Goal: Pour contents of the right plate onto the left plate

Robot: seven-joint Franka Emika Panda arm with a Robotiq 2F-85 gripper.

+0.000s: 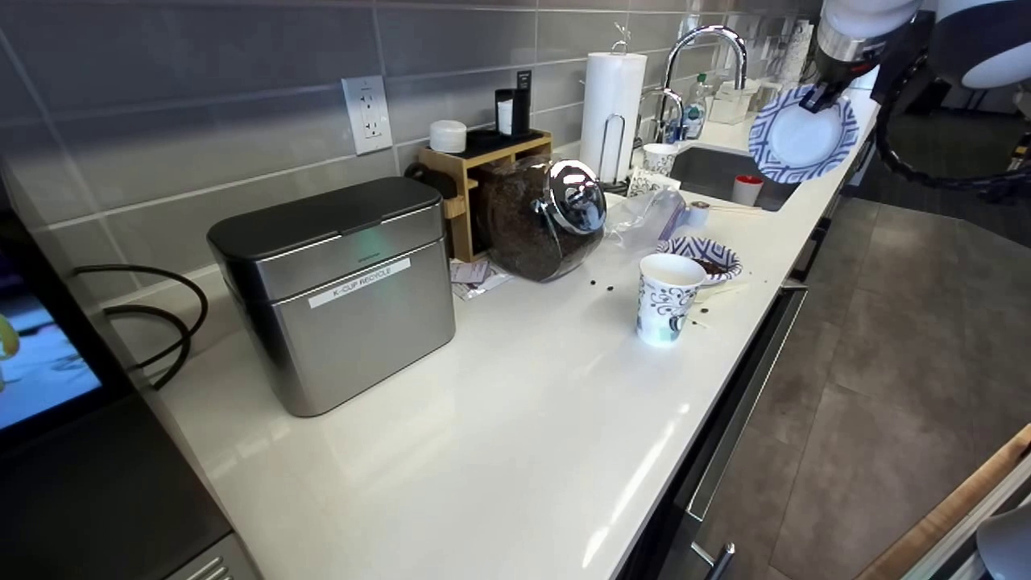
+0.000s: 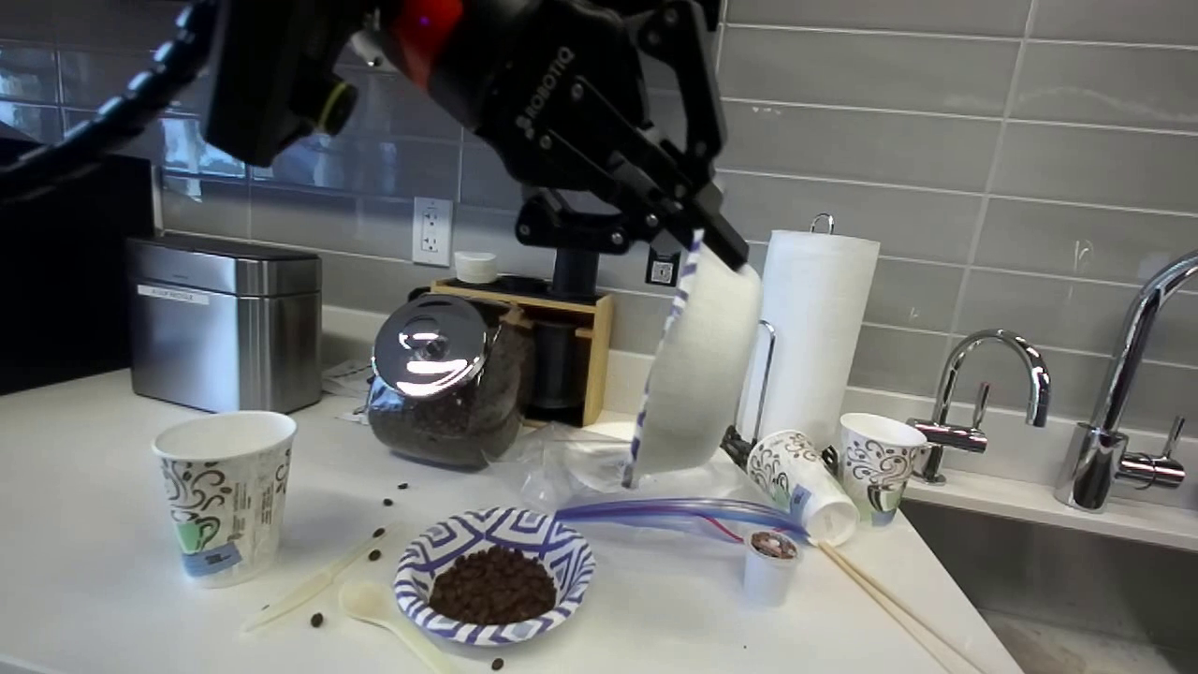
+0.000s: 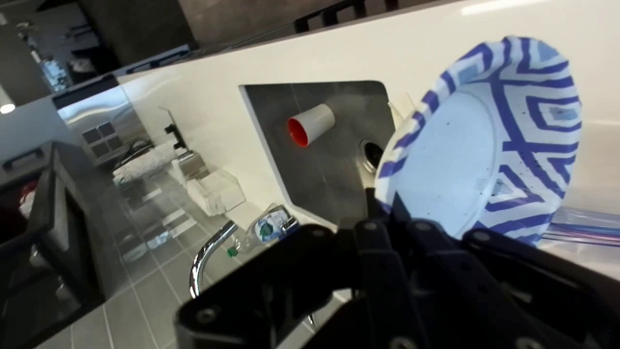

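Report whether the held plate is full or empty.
Practically empty: in the wrist view, the held plate shows its inside nearly bare.

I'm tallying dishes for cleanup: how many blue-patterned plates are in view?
2: the tilted plate, held in the pincer, and the lower plate, on the counter with coffee beans in it.

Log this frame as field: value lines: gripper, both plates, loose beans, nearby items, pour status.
gripper: closed on the held plate's rim
held plate: raised, tipped steeply; inside shows small dark specks, no beans
counter plate: sitting level on the counter, holding dark brown beans
loose beans: several, scattered on the counter
nearby: upright paper cup, pale spoon, coffee pod
pour status: probably done, judging by where the beans lie
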